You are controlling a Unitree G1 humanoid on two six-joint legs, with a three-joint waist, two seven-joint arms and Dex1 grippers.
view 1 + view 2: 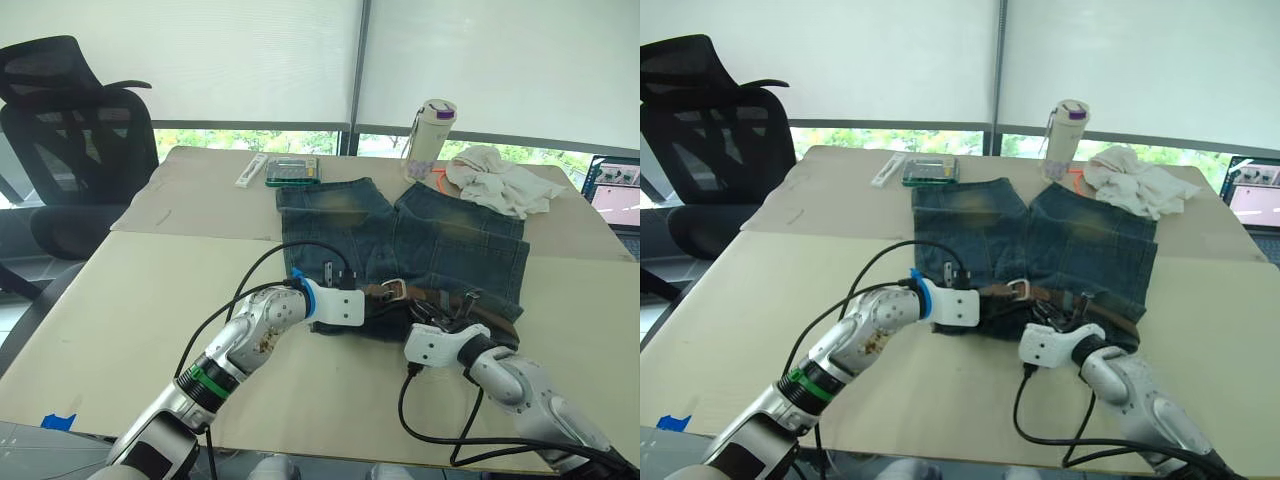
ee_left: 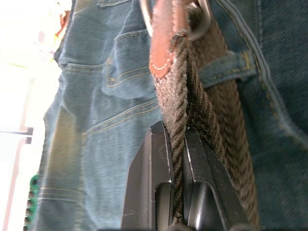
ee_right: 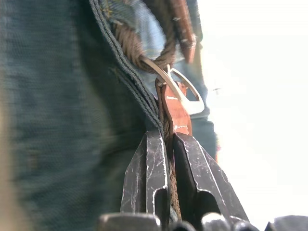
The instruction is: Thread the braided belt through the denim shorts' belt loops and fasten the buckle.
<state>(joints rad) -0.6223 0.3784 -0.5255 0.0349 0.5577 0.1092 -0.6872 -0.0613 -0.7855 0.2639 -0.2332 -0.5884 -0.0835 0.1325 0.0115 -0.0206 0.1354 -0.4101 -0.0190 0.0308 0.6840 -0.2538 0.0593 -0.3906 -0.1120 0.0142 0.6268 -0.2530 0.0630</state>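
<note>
Beige tabletop (image 1: 120,300) fills the lower frame, with window blinds behind. At centre lie the shorts (image 1: 440,240), waistband toward the lower edge, and the belt (image 1: 440,297) runs along that waistband under a loop (image 2: 226,70), its buckle (image 1: 394,289) just right of the frame's centre. The left gripper (image 2: 178,183) is clamped on the braided strap near its leather tip. The right gripper (image 3: 166,178) pinches the belt right below the buckle. Above the shorts, a bottle (image 1: 430,138) stands at upper centre, a white cloth (image 1: 500,180) to its right, a green case with a clear lid to its left. An office chair (image 1: 70,140) sits upper left.
</note>
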